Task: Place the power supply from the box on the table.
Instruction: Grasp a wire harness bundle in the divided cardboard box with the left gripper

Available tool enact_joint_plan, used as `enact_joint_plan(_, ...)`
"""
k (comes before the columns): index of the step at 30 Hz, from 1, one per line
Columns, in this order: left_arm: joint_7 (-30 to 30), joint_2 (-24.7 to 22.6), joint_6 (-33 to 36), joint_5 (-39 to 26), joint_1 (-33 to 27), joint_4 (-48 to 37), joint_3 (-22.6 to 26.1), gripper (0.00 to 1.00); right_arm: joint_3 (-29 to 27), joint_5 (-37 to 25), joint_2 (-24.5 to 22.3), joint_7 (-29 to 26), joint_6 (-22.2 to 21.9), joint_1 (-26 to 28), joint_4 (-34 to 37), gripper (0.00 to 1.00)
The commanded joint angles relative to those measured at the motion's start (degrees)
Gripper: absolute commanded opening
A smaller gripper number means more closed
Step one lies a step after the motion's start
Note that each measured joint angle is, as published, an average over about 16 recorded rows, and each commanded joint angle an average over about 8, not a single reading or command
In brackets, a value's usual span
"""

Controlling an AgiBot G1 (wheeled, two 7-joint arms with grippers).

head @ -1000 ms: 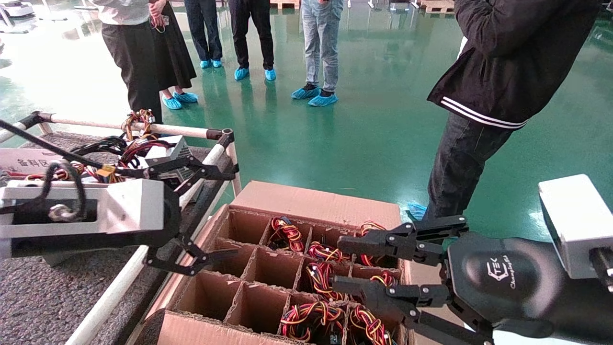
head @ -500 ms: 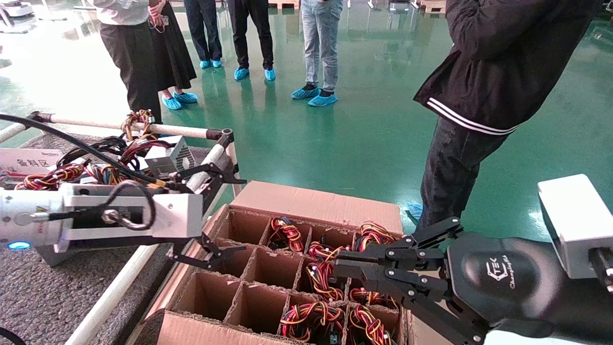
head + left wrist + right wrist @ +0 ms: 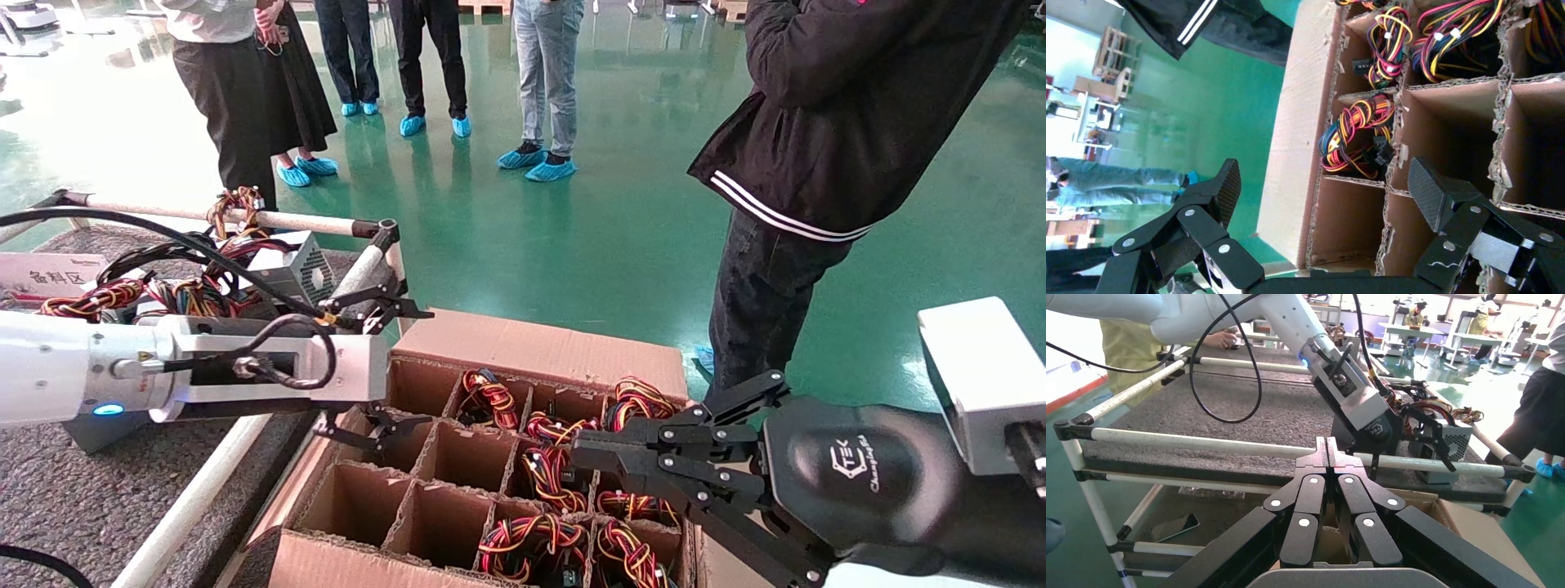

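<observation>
The brown box stands beside the table; its divider cells are partly empty. Several cells hold a power supply, showing as red, yellow and black wire bundles. One grey power supply lies on the table's far corner among loose wires. My left gripper hangs open above the box's near-table corner, holding nothing. My right gripper is shut and empty, level over the box's right side.
White pipe rails edge the table next to the box. A person in a black jacket stands close behind the box, others farther back. A white label card lies on the mat. A phone rests under the table.
My left arm has swung from over the table to the box's corner, still open. My right gripper has gone from open to shut.
</observation>
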State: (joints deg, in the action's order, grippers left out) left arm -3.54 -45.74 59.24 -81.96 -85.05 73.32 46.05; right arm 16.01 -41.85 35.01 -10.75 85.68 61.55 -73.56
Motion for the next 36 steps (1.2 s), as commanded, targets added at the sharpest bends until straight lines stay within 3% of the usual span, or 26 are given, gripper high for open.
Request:
enact_joint_plan(1,0.3,-0.4,-0.6,-0.4,-0.4,-0.4,0.8,1.00,0.0,0.0,0.0,0.0,0.0,0.0,0.0,0.00)
enact_joint_plan(36,1.6,-3.8,-2.8,-0.5,-3.1,-3.6,5.7,1.00,0.0,0.0,0.0,0.0,0.0,0.0,0.0,0.00)
